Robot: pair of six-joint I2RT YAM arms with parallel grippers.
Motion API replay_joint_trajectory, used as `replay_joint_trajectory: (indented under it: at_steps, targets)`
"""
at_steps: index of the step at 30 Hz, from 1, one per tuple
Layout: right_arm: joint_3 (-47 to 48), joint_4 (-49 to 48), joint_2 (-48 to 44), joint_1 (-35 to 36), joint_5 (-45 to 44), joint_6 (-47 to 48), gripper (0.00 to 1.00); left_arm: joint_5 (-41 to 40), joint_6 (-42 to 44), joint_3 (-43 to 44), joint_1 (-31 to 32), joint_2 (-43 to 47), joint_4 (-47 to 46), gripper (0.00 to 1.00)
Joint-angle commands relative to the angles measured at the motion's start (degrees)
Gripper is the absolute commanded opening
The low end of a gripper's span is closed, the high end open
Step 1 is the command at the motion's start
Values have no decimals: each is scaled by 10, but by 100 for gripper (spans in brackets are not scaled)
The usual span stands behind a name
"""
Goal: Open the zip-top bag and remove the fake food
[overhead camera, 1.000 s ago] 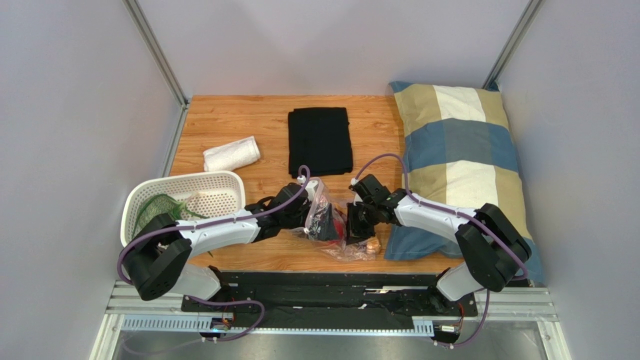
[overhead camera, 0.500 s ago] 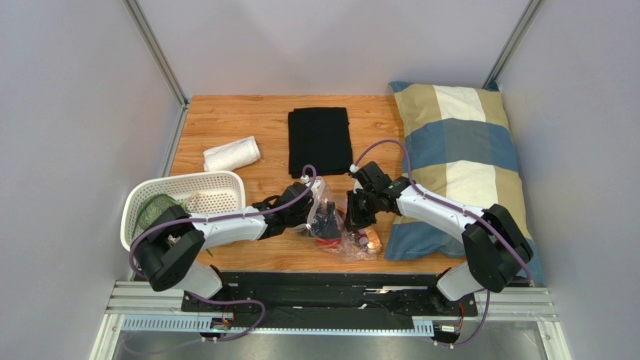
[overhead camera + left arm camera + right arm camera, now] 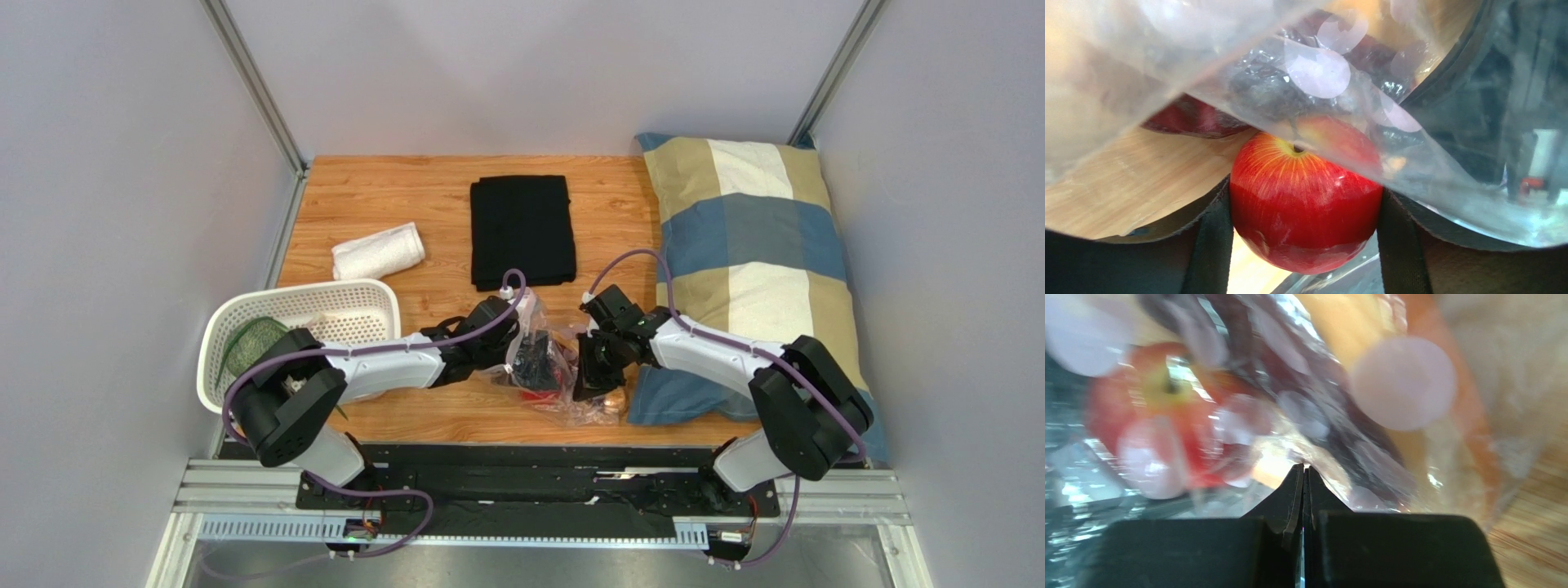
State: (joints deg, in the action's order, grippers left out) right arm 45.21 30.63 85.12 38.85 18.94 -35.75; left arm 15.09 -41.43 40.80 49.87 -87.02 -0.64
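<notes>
The zip-top bag (image 3: 558,368) lies crumpled on the table near the front edge, between my two grippers. My left gripper (image 3: 530,364) reaches into it and is shut on a red apple (image 3: 1306,205), one black finger (image 3: 1206,245) on each side. A second dark red fruit (image 3: 1189,119) lies behind it under the dotted plastic (image 3: 1321,70). My right gripper (image 3: 1303,471) is shut, pinching the bag's film (image 3: 1389,459) from the right side (image 3: 594,371). Through the film I see the apple (image 3: 1161,410) and an orange piece (image 3: 1444,416). A green leafy bunch (image 3: 249,341) lies in the white basket.
The white perforated basket (image 3: 356,294) stands at the front left, beside my left arm. A rolled white towel (image 3: 378,251) and a folded black cloth (image 3: 524,229) lie farther back. A plaid pillow (image 3: 748,245) covers the table's right side, close to my right arm.
My left arm has pushed a little farther right into the bag. My right gripper lifted back, then came down again on the bag's right side. The bag has shifted slightly.
</notes>
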Motion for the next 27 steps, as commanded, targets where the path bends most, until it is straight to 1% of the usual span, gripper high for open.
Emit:
replay_joint_trajectory:
  at_steps: [1,2,3,4,5,7,9,10,12,14,16,18,20,21,24,25,27]
  targets:
    - [-25,-15,-22,-22,-34,8,0,-15,31,35,2,24,70,24]
    - [-29,-18,-22,-40,-34,10,0,-21,40,45,2,42,90,6]
    - [-37,-20,-24,-50,-33,12,0,-32,42,51,2,54,110,0]
    - [-40,-24,-24,-68,-32,14,0,-40,52,57,2,66,151,0]
    - [-43,-26,-23,-76,-29,16,0,-45,57,71,2,93,172,0]
    - [-49,-31,-21,-99,-26,18,0,-41,80,87,2,119,227,0]
    - [-52,-37,-12,-110,-15,17,0,-17,97,109,2,158,259,0]
    - [-53,-38,-8,-115,-14,16,0,-11,112,117,2,184,291,0]
    - [-53,-40,-2,-116,-11,16,0,8,125,130,1,211,313,0]
    - [-57,-47,1,-117,-5,9,0,28,154,147,1,248,356,0]
    - [-58,-53,2,-117,-1,3,0,13,167,156,1,287,406,0]
    - [-60,-55,5,-117,-2,2,0,-5,173,161,1,313,430,0]
    - [-60,-59,13,-117,0,2,0,10,181,146,0,335,422,0]
    - [-60,-62,15,-117,3,2,0,36,181,140,-1,333,412,0]
    - [-51,-66,9,-117,29,3,0,79,156,131,-1,298,366,0]
    - [-46,-52,1,-119,37,6,0,84,149,139,0,275,352,0]
    - [-22,-28,-35,-117,58,24,0,76,137,151,0,258,344,0]
